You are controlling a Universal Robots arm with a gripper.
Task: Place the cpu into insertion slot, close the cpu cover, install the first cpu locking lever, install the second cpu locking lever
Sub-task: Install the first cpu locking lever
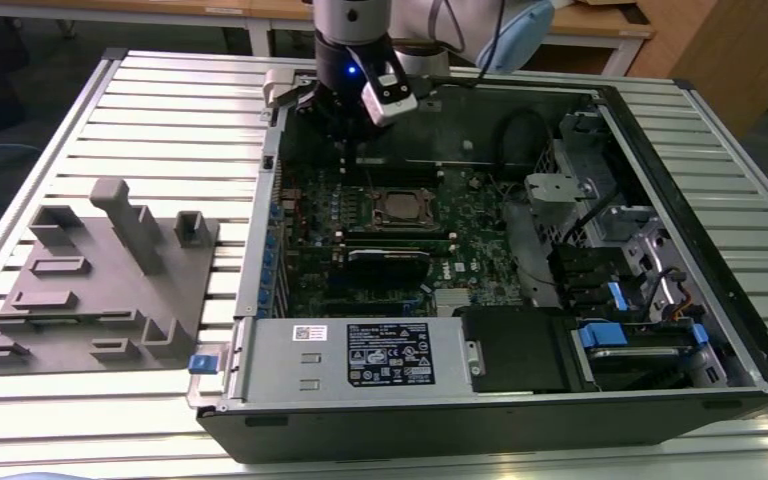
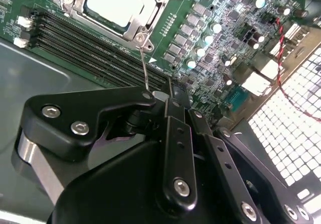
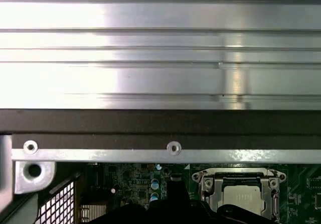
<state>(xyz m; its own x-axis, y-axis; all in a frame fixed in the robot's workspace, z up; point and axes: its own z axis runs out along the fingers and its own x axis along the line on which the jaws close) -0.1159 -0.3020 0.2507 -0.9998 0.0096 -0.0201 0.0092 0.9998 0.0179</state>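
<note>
Inside the open computer case (image 1: pixel 704 200), the cpu (image 2: pixel 113 0) shows its silver top through the window of the cpu cover (image 2: pixel 134 30), which lies flat over it. The insertion slot is hidden beneath them. The cpu (image 3: pixel 242 196) and cover (image 3: pixel 235 175) also appear in the first wrist view, and the cpu (image 1: pixel 398 209) sits mid-motherboard in the exterior view. A thin wire locking lever (image 2: pixel 144 68) stands up from a corner of the cover, and its end meets the tip of my gripper (image 2: pixel 159 97). The gripper (image 1: pixel 341 130) is shut and hangs behind the socket, near the case's back wall.
A grey fixture plate (image 1: pixel 91 280) with upright blocks lies at the exterior view's left on the slatted table (image 1: pixel 171 100). Long black memory slots (image 2: pixel 90 48) run beside the socket. The power supply (image 1: pixel 384 355), drive bays with blue tabs (image 1: pixel 611 335) and a red wire (image 2: pixel 286 58) crowd the case.
</note>
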